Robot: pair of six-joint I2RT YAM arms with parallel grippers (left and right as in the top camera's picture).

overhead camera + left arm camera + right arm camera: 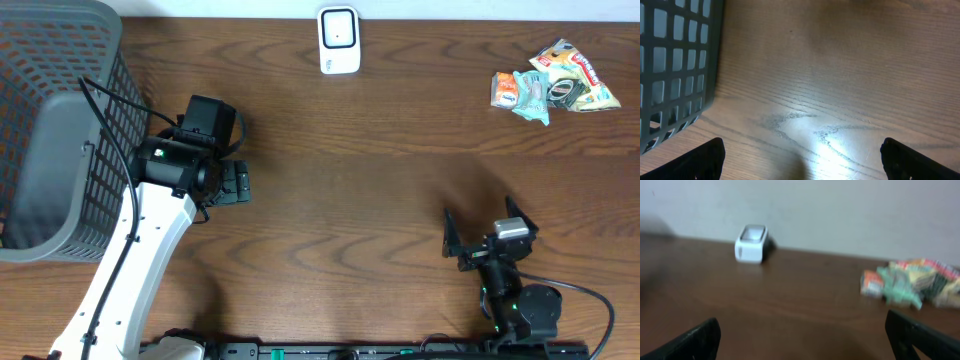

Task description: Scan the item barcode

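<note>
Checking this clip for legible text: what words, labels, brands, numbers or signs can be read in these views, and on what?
No text can be read in any view.
Snack packets: coloured print, too small in the overhead view and blurred in the right wrist view.
White scanner: no legible marking.
Grey basket: no label visible.

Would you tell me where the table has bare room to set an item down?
Bare tabletop spans the middle, between the barcode scanner, the left gripper and the right gripper. Crowded by the mesh basket and around the snack packets.
</note>
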